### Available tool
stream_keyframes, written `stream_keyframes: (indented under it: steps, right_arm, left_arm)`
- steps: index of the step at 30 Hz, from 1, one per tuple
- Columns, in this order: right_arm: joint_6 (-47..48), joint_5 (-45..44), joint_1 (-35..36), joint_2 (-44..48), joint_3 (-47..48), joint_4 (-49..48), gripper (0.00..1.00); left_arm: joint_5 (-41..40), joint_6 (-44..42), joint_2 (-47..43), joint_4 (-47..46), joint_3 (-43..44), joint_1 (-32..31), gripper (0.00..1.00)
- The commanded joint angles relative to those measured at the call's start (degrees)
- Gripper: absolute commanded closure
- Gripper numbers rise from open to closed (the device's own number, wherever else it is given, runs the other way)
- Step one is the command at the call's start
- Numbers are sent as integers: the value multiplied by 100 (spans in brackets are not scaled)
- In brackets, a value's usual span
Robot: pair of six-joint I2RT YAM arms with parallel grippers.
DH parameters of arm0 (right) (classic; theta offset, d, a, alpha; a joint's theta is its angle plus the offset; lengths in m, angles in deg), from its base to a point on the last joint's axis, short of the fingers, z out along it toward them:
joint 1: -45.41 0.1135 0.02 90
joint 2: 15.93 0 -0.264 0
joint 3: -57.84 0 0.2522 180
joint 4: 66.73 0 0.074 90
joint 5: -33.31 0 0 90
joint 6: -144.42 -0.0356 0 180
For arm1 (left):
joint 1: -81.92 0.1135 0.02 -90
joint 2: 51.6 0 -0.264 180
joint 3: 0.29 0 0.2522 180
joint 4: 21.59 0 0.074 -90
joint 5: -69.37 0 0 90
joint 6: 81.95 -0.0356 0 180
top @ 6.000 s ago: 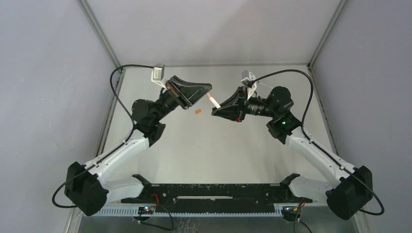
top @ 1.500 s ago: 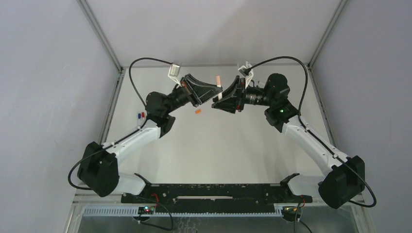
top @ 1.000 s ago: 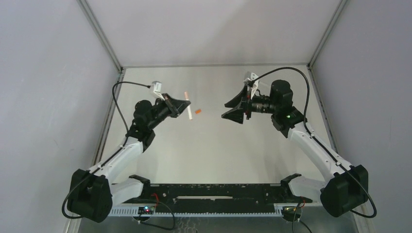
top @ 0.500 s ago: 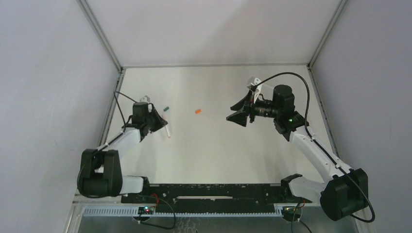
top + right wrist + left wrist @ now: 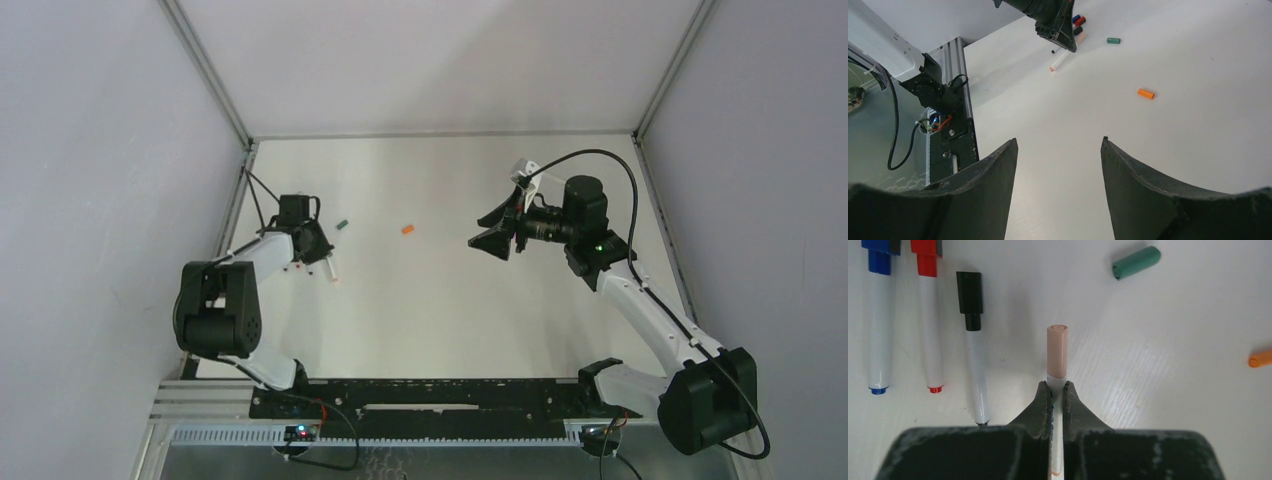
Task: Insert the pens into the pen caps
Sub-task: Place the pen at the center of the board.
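My left gripper (image 5: pixel 1056 385) is shut on a white pen (image 5: pixel 1056 407) that wears a pinkish cap (image 5: pixel 1057 350), and holds it low over the table beside a row of capped pens: blue (image 5: pixel 879 325), red (image 5: pixel 931 330) and black (image 5: pixel 975 365). From above, this gripper (image 5: pixel 312 252) sits at the table's left edge, with the pen (image 5: pixel 329 268) sticking out towards the lower right. A loose green cap (image 5: pixel 1136 262) (image 5: pixel 341 225) and an orange cap (image 5: pixel 1260 358) (image 5: pixel 407 230) lie on the table. My right gripper (image 5: pixel 495 232) (image 5: pixel 1059 142) hovers open and empty at mid-right, facing the orange cap (image 5: pixel 1145 93).
The white table (image 5: pixel 440 300) is walled by grey panels at the back and on both sides. An aluminium rail with wiring (image 5: pixel 948 130) runs along the left edge. A black bar (image 5: pixel 430 395) crosses the near edge between the arm bases.
My left arm has swung left and down from the table's middle, carrying the capped pen to the row of pens at the left edge. The right gripper stays open, almost still.
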Motion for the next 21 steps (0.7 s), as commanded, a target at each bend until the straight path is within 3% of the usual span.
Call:
stream_keyframes:
  steps: [1, 21]
  right_arm:
    - [117, -58, -68, 130, -26, -126, 31]
    - [116, -76, -134, 94, -24, -119, 31]
  left_arm:
    - [-207, -228, 283, 293, 495, 88, 99]
    - [-73, -335, 764, 646, 1044, 304, 75]
